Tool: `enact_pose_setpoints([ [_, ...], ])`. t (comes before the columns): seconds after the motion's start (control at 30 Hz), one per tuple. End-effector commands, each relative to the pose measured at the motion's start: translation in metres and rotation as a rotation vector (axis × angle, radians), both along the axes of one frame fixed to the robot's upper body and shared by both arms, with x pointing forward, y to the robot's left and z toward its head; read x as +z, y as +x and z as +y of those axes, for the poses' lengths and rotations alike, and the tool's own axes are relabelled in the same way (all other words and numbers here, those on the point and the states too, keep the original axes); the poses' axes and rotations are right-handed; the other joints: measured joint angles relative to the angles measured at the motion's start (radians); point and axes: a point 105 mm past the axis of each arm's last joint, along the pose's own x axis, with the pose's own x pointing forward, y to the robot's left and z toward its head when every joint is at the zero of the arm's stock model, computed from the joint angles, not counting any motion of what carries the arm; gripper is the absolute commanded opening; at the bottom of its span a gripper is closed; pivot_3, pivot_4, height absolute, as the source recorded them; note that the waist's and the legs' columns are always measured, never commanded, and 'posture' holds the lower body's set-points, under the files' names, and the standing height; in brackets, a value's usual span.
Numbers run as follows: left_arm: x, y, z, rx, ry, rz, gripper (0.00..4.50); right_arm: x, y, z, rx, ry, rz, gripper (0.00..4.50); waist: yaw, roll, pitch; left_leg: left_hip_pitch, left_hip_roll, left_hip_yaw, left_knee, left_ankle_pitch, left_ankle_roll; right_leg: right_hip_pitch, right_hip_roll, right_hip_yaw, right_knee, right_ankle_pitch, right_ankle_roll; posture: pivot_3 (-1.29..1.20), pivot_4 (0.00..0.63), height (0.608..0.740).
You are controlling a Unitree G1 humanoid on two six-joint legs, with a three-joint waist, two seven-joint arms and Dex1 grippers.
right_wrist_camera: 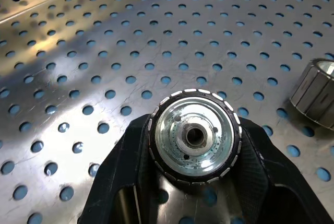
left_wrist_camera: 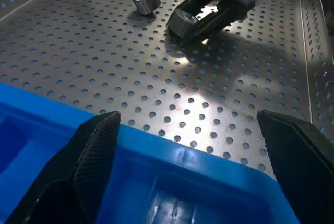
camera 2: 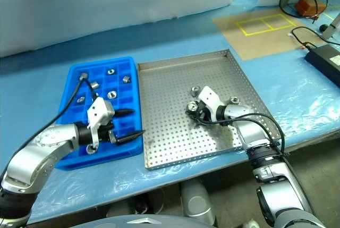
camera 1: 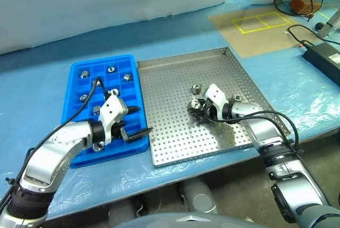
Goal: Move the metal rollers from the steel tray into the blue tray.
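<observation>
No brand or readable writing is seen on anything; yellow tape squares are marked on a brown mat at about 1 o'clock in the head views. The steel tray, square with a perforated floor and low rims, is set at the centre of a worktop covered in blue sheeting, and the blue tray, divided into small square compartments, is placed just beside it at 9 o'clock. The rollers are short shiny cylinders with ribbed sides and a central hole. One roller is clamped end-on between the fingers of the right gripper near the middle of the steel tray. Another roller is seen loose on the steel floor just beyond it at 12 o'clock, and one roller lies at 3 o'clock beside the wrist. Several rollers are seated in compartments of the blue tray. The left gripper is held wide apart and empty over the near right edge of the blue tray.
</observation>
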Motion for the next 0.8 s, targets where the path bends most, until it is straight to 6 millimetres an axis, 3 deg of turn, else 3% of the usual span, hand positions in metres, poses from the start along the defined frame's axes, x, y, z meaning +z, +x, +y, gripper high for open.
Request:
enact_pose_setpoints([
  [0.03, 0.02, -0.002, 0.011, 0.039, -0.004, -0.064, 4.46, 0.03, 0.004, 0.017, 0.06, 0.059, -0.075, 1.66, 0.002, 0.0, 0.0, 0.0, 0.0, 0.0, 0.0, 0.0, 0.0, 0.0, 0.0, 0.0, 0.0, 0.0, 0.0, -0.57, 0.15, 0.74],
  [0.1, 0.024, -0.005, 0.021, 0.071, -0.002, -0.064, 4.46, 0.04, 0.006, 0.028, 0.097, 0.063, -0.107, 1.66, 0.001, 0.0, 0.0, 0.0, 0.0, 0.0, 0.0, 0.0, 0.0, 0.0, 0.0, 0.0, 0.001, 0.0, 0.0, -0.54, 0.15, 0.74],
  [0.23, 0.032, -0.016, 0.049, 0.149, 0.042, -0.083, 4.46, 0.077, 0.001, 0.071, 0.242, 0.168, -0.148, 1.66, -0.004, -0.001, 0.0, 0.0, 0.001, 0.0, 0.0, 0.0, -0.001, -0.001, 0.0, -0.001, 0.001, 0.0, 0.0, -0.5, 0.15, 0.74],
  [0.37, 0.052, -0.006, 0.085, 0.327, 0.058, -0.172, 4.46, 0.1, -0.004, 0.121, 0.373, 0.254, -0.165, 1.66, 0.01, -0.001, 0.001, 0.0, 0.001, -0.002, 0.0, 0.001, -0.002, -0.001, 0.0, -0.002, 0.002, 0.0, 0.0, -0.43, 0.15, 0.74],
  [0.5, 0.061, -0.003, 0.098, 0.421, 0.066, -0.223, 4.46, 0.095, -0.004, 0.161, 0.43, 0.223, -0.171, 1.66, 0.038, -0.002, 0.001, 0.0, 0.002, -0.002, -0.001, 0.001, -0.002, -0.001, 0.0, -0.003, 0.002, 0.001, -0.002, -0.37, 0.15, 0.74],
  [0.6, 0.063, -0.007, 0.093, 0.426, 0.059, -0.228, 4.46, 0.082, -0.001, 0.17, 0.43, 0.187, -0.147, 1.66, 0.077, -0.003, 0.001, -0.001, 0.001, -0.002, -0.001, 0.001, -0.002, -0.001, -0.001, -0.003, 0.001, 0.001, -0.003, -0.35, 0.15, 0.74],
  [0.8, 0.061, -0.011, 0.084, 0.434, 0.053, -0.221, 4.46, 0.06, 0.015, 0.153, 0.351, 0.151, -0.105, 1.66, 0.158, -0.004, 0.002, -0.003, 0.001, -0.001, -0.001, 0.001, -0.002, -0.004, -0.002, -0.002, 0.002, 0.001, -0.004, -0.33, 0.15, 0.74],
])
